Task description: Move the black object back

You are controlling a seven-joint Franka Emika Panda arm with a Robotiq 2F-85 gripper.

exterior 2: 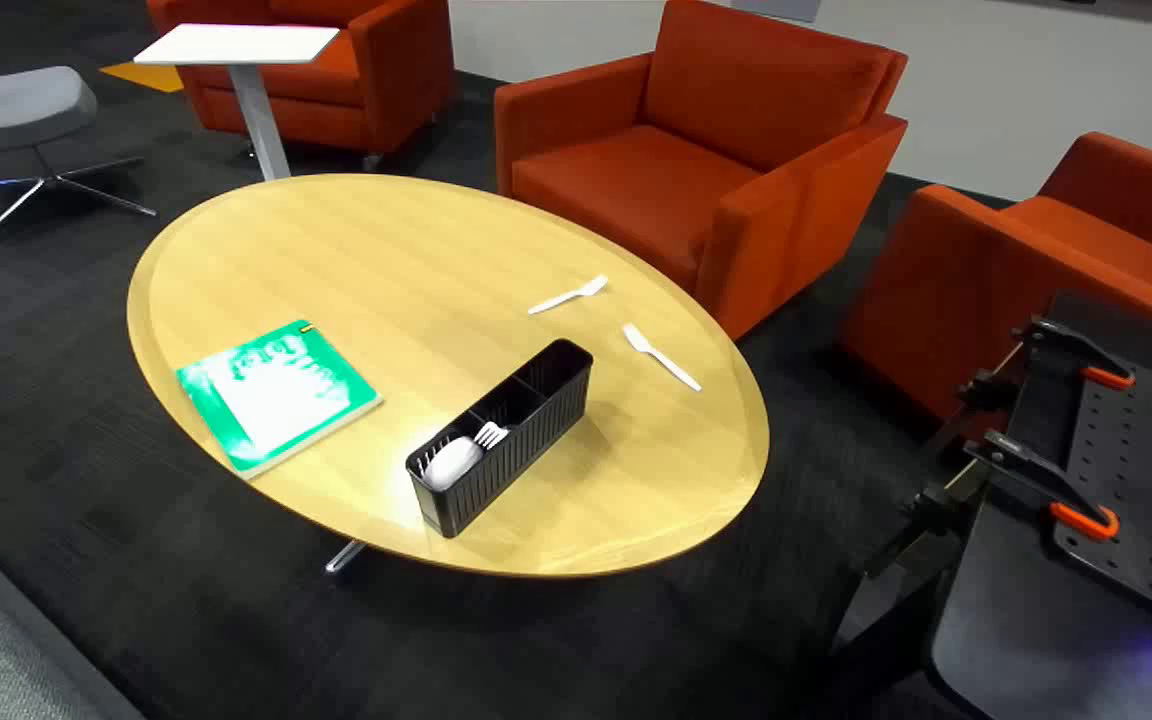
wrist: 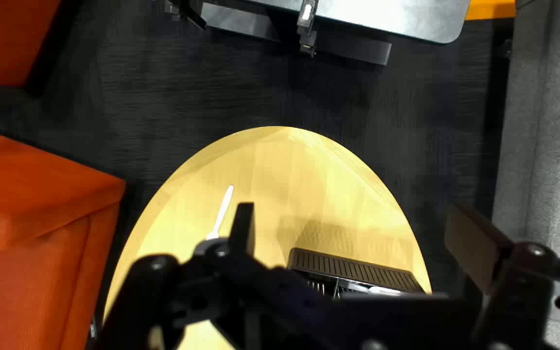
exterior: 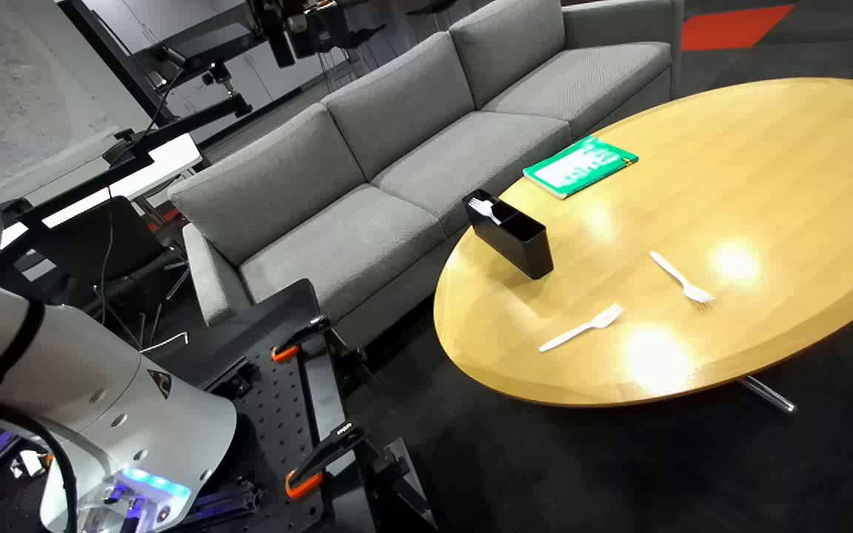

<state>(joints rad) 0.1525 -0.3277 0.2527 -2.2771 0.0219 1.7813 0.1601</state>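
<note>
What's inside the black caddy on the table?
A white fork and what looks like a white spoon, near one end of the black caddy. Its sides cover their lower parts; the bottom is too dark to make out.

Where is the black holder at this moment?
In an exterior view, the black holder stands near the edge of the table, right of the green book and left of a loose fork; in the wrist view, the gripper partly hides it.
</note>
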